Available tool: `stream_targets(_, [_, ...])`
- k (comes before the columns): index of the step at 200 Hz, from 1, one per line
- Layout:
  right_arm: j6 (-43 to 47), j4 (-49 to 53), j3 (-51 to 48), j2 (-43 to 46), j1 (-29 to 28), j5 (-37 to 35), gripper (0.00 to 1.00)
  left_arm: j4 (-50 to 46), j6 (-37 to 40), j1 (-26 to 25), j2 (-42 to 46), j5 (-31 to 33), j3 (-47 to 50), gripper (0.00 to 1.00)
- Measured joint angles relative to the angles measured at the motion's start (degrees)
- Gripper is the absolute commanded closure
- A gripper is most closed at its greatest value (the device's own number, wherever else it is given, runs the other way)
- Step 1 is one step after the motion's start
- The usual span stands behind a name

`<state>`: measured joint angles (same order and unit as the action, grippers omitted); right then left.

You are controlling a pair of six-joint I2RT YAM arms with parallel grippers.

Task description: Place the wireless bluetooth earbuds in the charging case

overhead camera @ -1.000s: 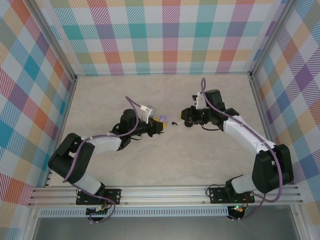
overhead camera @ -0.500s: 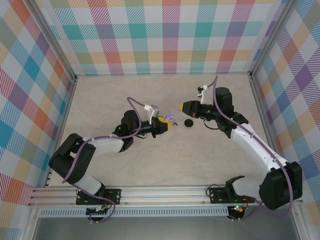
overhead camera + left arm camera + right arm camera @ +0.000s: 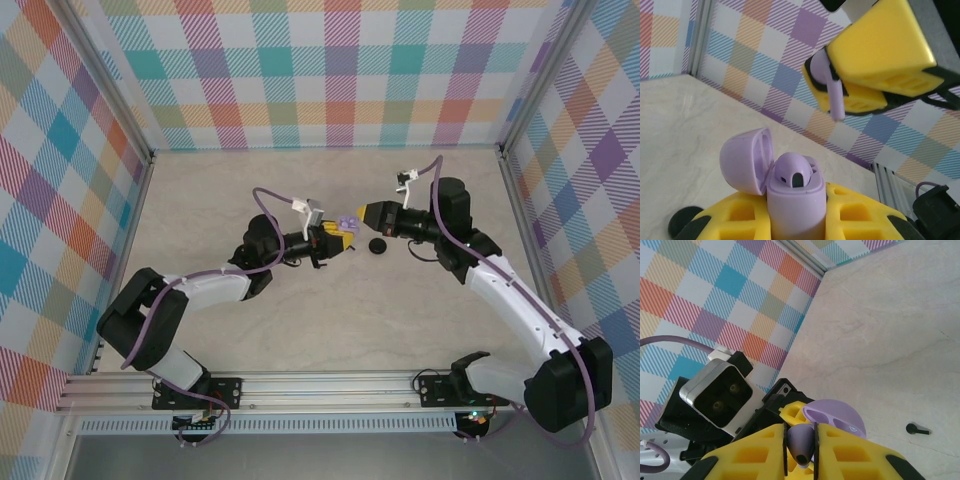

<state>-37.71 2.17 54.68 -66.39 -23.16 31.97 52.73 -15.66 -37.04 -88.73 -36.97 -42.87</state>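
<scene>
Lavender earbud [image 3: 833, 92] is pinched in the right gripper [image 3: 366, 214], jaws nearly closed on its head. The stem hangs down free, so it can drop into a slot. It hovers above and a bit to one side of the lavender case [image 3: 792, 200], not touching. The case is clamped upright in the left gripper [image 3: 337, 238], jaws tight on its body. The lid [image 3: 745, 159] is flipped open and leans away, so the wells face up. A second lavender earbud [image 3: 792, 172] sits in one well. The other well is mostly hidden behind it and looks free. Both things are held up off the table [image 3: 320, 340], likely so the two arms can line up bud and well. The left arm reaches forward and inward with its wrist tilted up. The right arm stretches in from the right, wrist turned toward the left gripper, tips nearly meeting. On the table below are a black case [image 3: 377, 245] and a loose black earbud [image 3: 917, 428].
</scene>
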Motion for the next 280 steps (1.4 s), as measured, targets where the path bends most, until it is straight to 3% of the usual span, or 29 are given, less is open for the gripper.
stream_targets(280, [0.9,0.0,0.0,0.3,-1.0,-1.5,0.78,-1.9,0.1,-1.1,1.5,0.6,-2.9,1.00])
